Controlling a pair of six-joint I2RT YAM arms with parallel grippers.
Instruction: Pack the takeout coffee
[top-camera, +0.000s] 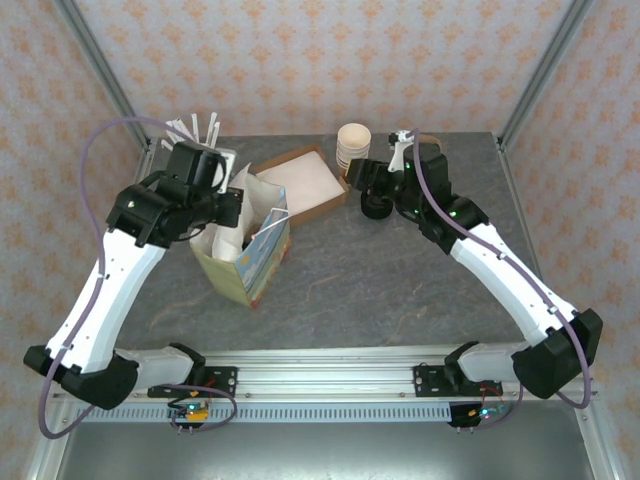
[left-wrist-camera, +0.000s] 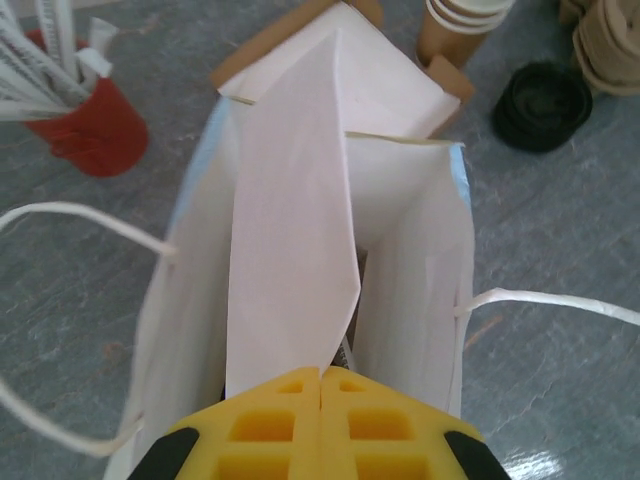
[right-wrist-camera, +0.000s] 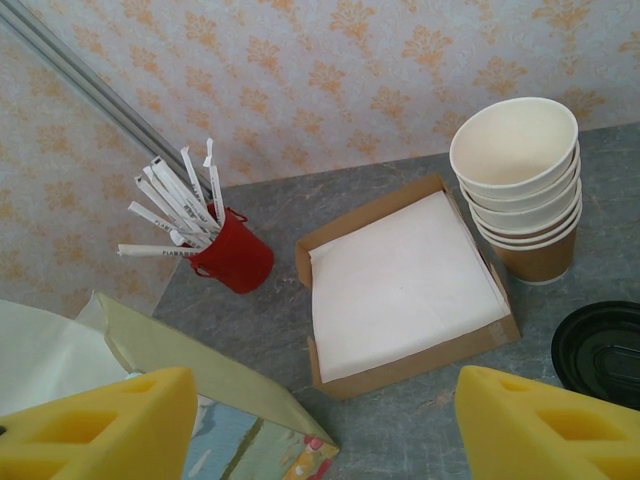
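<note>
Left tool (left-wrist-camera: 320, 385) pinching paper napkin in bag (left-wrist-camera: 290, 230); right tool (right-wrist-camera: 325, 400) spread near black lids (right-wrist-camera: 600, 350).

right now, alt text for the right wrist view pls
The open right gripper frames a cardboard tray of white paper on a grey table. Stacked lidless cups and a black lid sit right of it, a red pot of wrapped straws left, a bag corner lower left.
</note>
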